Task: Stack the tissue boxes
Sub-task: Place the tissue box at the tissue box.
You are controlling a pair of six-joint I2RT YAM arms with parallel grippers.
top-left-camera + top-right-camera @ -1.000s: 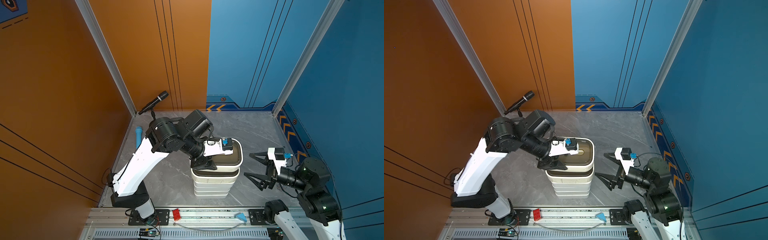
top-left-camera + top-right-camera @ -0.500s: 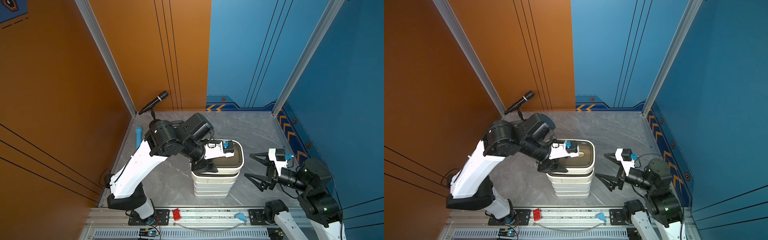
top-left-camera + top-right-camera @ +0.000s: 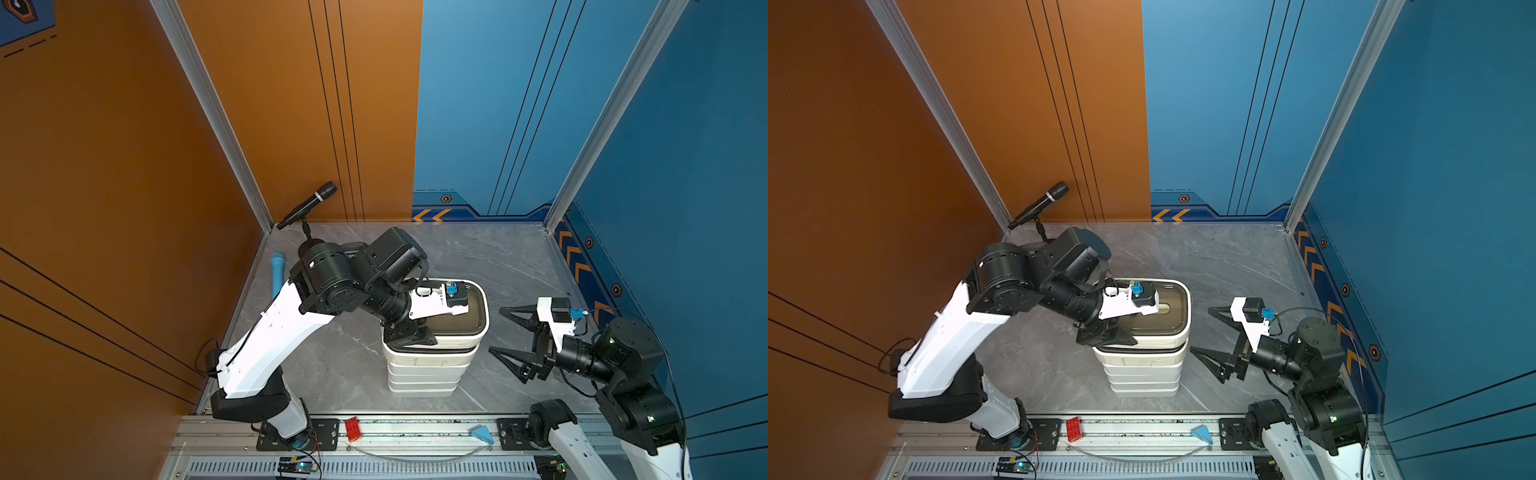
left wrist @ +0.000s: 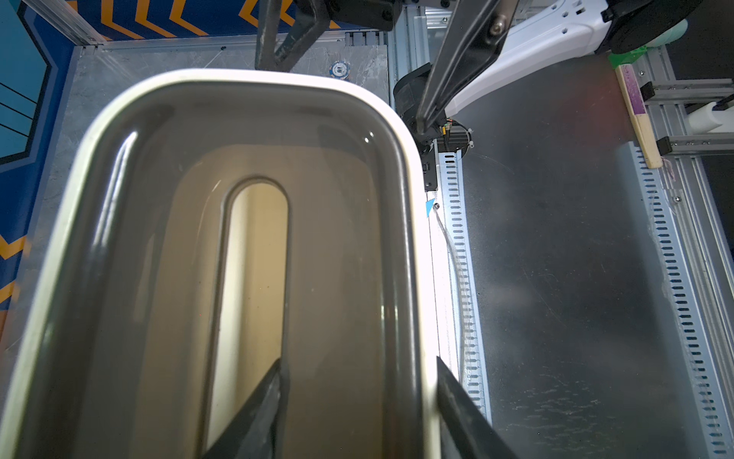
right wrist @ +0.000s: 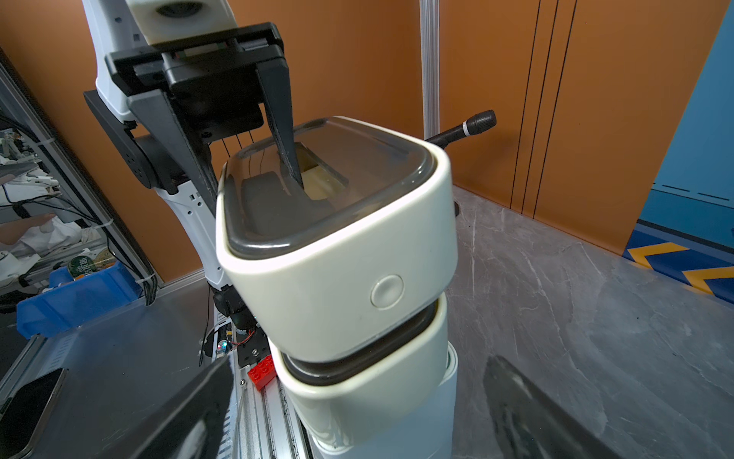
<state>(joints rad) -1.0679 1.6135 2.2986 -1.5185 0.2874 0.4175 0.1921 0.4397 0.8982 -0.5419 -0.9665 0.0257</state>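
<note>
Left gripper clamped on long wall of top tissue box, one finger down through the lid slot, the other outside. Table grey; stack of tissue boxes stands mid-table. Top tissue box, dark-lidded, sits tilted atop it. Right gripper spread wide, near the stack, touching nothing

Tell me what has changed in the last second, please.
The left gripper, shut on the top box, shifted it slightly sideways over the stack; nothing was let go. The right gripper stayed open beside the stack, which did not move.
</note>
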